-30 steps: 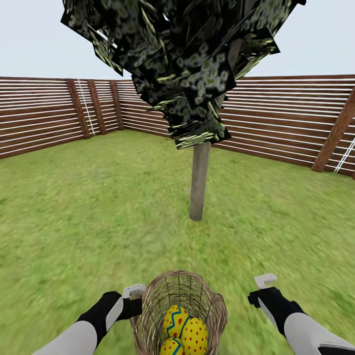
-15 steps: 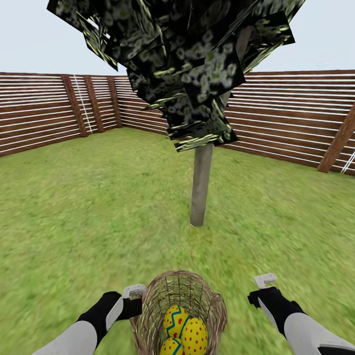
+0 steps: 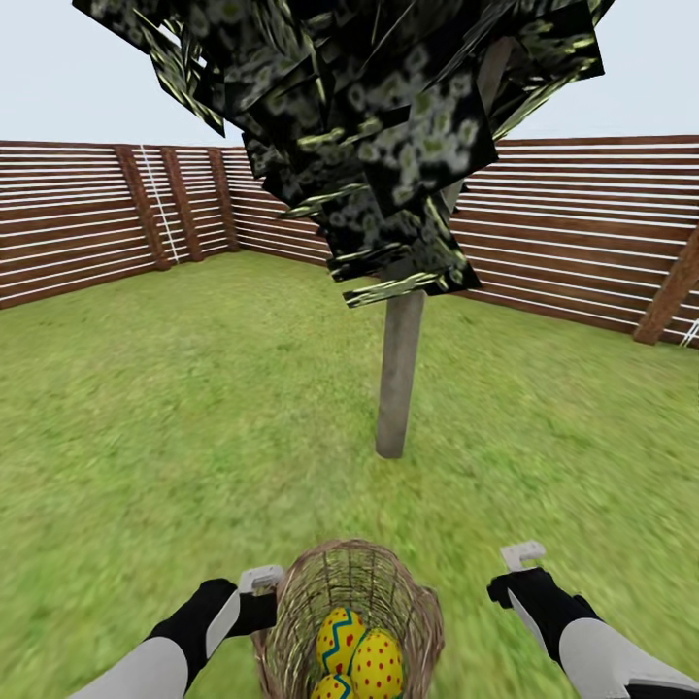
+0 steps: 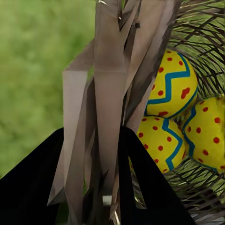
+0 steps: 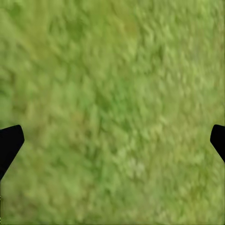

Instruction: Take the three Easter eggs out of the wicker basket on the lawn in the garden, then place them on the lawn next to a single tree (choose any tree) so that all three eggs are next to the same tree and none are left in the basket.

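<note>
Tree (image 3: 398, 388) nearer than second ago; base advancing. Left gripper (image 4: 101, 154) clamped on basket (image 3: 291, 602) rim, eggs (image 3: 354, 655) just beyond jaws. Right gripper (image 5: 112, 140) spread wide, empty, over lawn (image 3: 146, 437).

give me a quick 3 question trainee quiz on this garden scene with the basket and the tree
1. True or false: the right gripper holds one of the yellow eggs with red dots and a blue zigzag band.
2. Multiple choice: what is the left gripper clamped on? A) the grey-brown tree trunk B) the rim of the brown woven wicker basket C) the brown slatted wooden fence
3. Fill in: the eggs that show in the left wrist view number ___, all inside the basket.

Key: 1 false, its fingers stand apart over bare green grass. 2 B. 3 three.
</note>
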